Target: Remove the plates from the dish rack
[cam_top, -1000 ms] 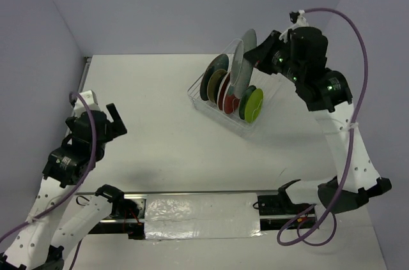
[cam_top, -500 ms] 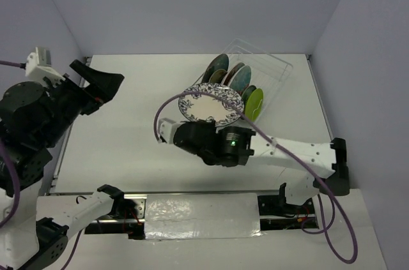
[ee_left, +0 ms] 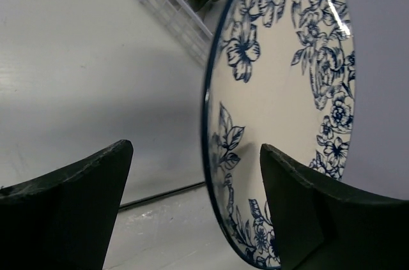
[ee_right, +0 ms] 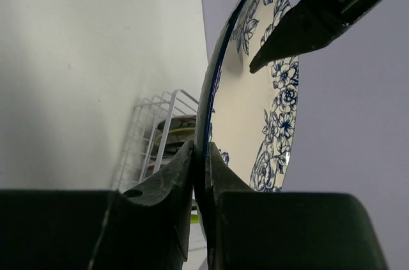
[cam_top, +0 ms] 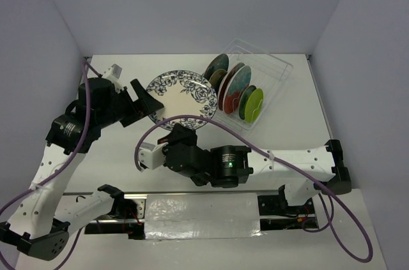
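A white plate with a blue flower pattern (cam_top: 181, 94) is held nearly flat, face up, above the table, left of the dish rack (cam_top: 271, 69). My right gripper (cam_top: 183, 128) is shut on its near rim; in the right wrist view the fingers (ee_right: 182, 168) pinch the rim (ee_right: 255, 110). My left gripper (cam_top: 148, 101) is open and straddles the plate's left rim; in the left wrist view the rim (ee_left: 220, 155) stands between the spread fingers (ee_left: 300, 200), nearer the right one. Several plates stay upright in the rack: a dark one (cam_top: 216, 67), a red-and-teal one (cam_top: 234, 87), a lime green one (cam_top: 255, 104).
The rack stands at the back right near the walls. Its white wire side shows in the wrist views (ee_right: 150, 126) (ee_left: 169, 8). My right arm (cam_top: 287, 158) lies across the near middle of the table. A taped strip (cam_top: 201, 216) runs along the near edge.
My right gripper has carried the blue-flowered plate left and away from the rack. My left arm has swung in, and its open jaws now straddle the plate's left rim.
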### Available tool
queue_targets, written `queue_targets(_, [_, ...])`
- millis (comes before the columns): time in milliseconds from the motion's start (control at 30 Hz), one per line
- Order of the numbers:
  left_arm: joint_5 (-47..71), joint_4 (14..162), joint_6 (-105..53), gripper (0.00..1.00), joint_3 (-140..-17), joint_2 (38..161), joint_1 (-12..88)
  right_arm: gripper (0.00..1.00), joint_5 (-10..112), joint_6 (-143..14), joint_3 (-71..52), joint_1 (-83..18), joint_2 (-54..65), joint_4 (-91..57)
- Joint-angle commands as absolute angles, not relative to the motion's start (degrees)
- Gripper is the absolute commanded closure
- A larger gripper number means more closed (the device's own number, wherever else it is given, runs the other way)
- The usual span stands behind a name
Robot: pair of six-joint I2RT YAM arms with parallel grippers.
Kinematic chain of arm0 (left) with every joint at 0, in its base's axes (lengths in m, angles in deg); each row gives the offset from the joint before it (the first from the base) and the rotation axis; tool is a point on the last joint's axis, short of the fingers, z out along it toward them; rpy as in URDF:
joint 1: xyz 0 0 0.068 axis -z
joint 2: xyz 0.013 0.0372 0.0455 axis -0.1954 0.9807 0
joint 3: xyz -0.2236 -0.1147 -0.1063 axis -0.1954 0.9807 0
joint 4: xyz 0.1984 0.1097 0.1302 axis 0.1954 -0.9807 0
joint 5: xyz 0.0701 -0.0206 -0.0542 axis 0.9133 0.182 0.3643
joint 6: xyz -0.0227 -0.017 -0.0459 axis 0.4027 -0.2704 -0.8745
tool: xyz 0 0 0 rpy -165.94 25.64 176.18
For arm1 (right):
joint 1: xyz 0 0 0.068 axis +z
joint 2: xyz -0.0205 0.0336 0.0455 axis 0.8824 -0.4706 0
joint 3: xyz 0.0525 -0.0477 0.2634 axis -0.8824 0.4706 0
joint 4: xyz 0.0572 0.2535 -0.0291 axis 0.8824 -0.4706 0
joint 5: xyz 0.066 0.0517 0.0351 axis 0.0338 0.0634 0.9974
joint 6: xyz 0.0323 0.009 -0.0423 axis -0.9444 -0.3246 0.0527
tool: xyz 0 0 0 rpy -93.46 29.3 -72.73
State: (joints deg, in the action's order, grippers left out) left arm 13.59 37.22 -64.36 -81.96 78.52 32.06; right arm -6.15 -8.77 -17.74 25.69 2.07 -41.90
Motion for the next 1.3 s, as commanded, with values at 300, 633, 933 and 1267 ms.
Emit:
queue_targets(300, [16.6, 41.2, -62.4, 1.00, -80.2, 77.9, 32.1, 1.00, -8.9, -2.0, -17.4, 25.7, 5.5, -23.5])
queue_targets(633, [38.4, 47.5, -68.0, 1.00, -74.8, 68.8, 31.3, 0.17, 0.8, -21.0, -13.7, 17.8, 16.0, -27.6])
queue_targets(933, [35.0, 57.9, -71.0, 1.00, -67.5, 81.3, 16.1, 0.00, 11.0, -49.2, -12.7, 1.9, 31.4, -37.6])
queue_targets(1267, [21.3, 99.0, -73.3, 1.00, -60.6, 107.3, 7.5, 0.00, 15.9, -70.8, -15.8, -11.5, 31.0, -53.4])
